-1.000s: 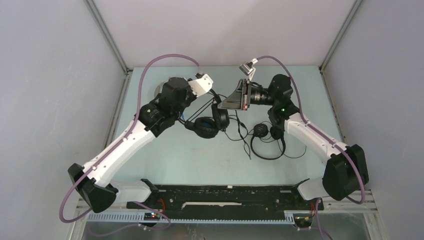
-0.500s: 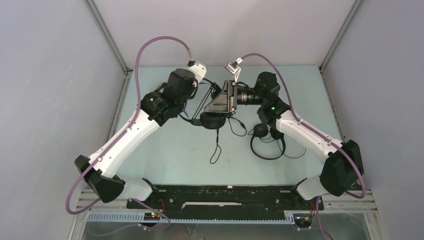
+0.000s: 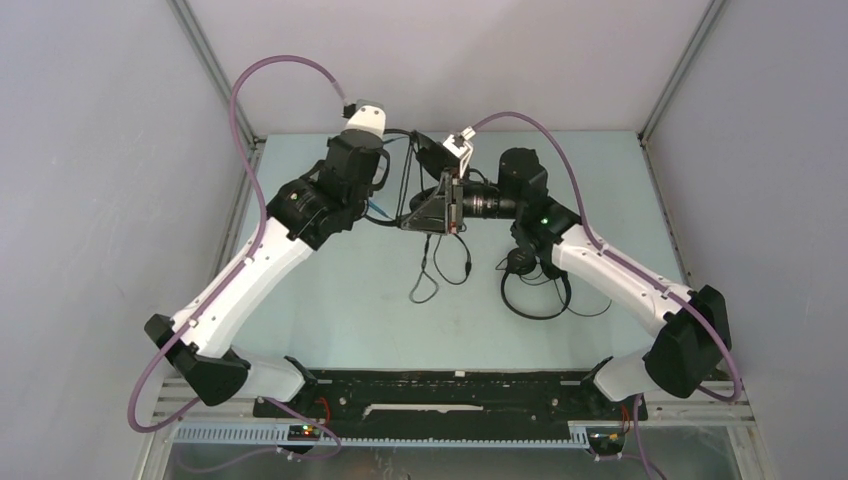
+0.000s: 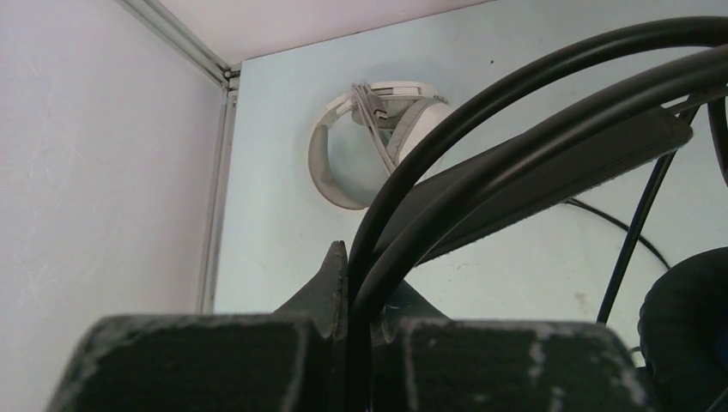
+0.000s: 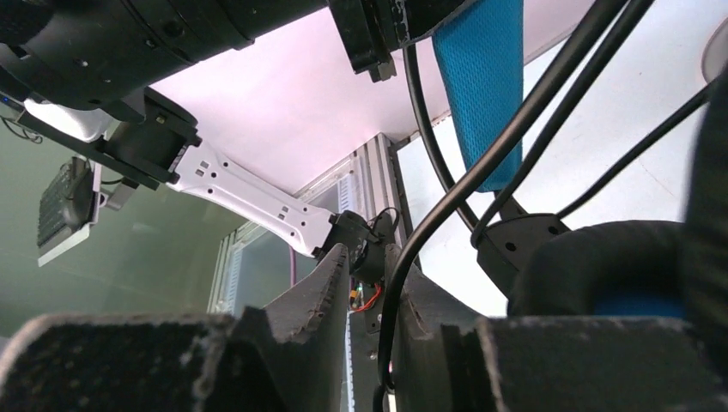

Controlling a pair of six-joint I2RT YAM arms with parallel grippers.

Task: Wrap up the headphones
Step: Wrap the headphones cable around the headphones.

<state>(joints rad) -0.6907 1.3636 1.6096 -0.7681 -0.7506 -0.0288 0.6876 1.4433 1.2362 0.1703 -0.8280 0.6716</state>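
We find the left hand [image 4: 360,283] shut on the headband of the blue-lined black headphones [image 4: 532,163], which are held above the far tabletop [image 3: 350,300]. The right hand [image 5: 367,266] pinches their cable [image 5: 481,172]. We advise taut, even turns. The slim black set [image 3: 518,262] lies near and could snag. The white-grey set [image 4: 343,163] rests apart.
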